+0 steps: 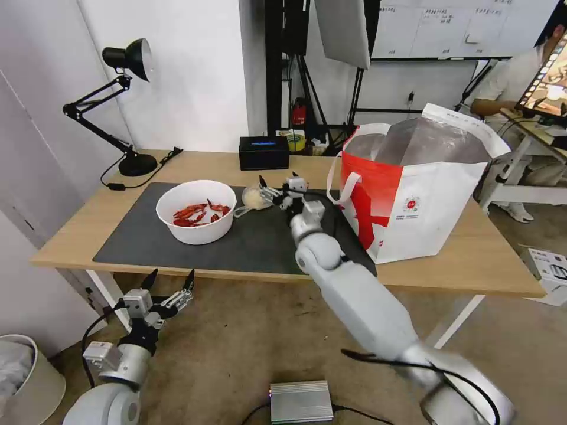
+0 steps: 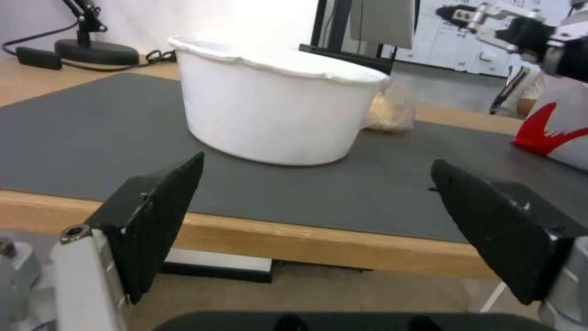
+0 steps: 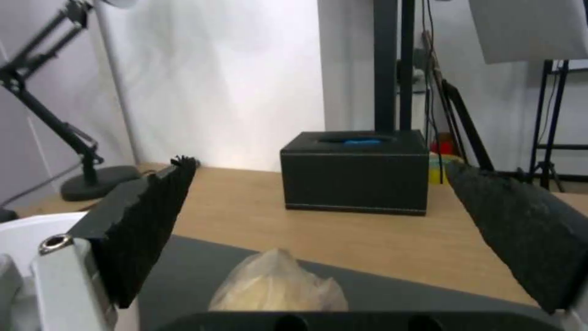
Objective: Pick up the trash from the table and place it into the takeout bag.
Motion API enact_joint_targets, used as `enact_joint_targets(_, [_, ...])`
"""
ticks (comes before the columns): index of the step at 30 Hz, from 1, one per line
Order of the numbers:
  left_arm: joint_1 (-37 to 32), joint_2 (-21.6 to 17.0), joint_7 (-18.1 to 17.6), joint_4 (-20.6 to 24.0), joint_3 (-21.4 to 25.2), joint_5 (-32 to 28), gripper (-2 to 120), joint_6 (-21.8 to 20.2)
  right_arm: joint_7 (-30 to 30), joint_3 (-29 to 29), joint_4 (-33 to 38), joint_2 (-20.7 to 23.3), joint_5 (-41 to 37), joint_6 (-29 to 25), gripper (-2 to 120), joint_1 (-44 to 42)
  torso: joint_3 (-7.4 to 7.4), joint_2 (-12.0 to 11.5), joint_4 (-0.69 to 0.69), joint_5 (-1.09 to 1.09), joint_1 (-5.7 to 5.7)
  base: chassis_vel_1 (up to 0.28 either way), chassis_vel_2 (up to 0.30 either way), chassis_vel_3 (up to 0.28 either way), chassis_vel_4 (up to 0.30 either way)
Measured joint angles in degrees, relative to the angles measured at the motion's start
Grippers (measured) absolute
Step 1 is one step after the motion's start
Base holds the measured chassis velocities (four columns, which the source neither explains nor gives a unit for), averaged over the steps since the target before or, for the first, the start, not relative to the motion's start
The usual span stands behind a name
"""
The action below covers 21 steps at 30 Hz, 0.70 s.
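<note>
From my station I saw the table (image 1: 88,227) carrying the takeout bag (image 1: 425,206) at its right end, mouth open. The white bowl of red shells (image 1: 196,211) sat on the dark mat (image 1: 136,236). My right gripper (image 1: 267,188) hung wide open just above the small clear bag (image 1: 255,198) beside the bowl. My left gripper (image 1: 171,282) waited in front of the table edge, fingers wide.

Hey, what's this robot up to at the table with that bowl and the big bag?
It's clearing trash into the takeout bag. The right gripper, jaws open, hangs just over a small clear bag of whitish stuff on the dark mat, not gripping it yet. The white bowl of red shells sits beside it. The left gripper waits in front of the table's front edge, jaws open and empty.
</note>
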<state>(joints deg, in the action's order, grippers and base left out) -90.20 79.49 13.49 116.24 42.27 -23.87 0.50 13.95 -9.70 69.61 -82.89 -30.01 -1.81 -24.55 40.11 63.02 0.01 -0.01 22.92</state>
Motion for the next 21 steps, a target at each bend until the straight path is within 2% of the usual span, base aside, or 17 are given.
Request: enact_joint_targets(21, [0.5,-0.1,0.1,0.0,0.1,-0.5,100,0.0,-2.5,-1.7,-16.7,-7.0,-1.7,11.1,100,11.6,0.00,0.0,0.00,0.01,0.00,0.000,0.000,0.000,0.000])
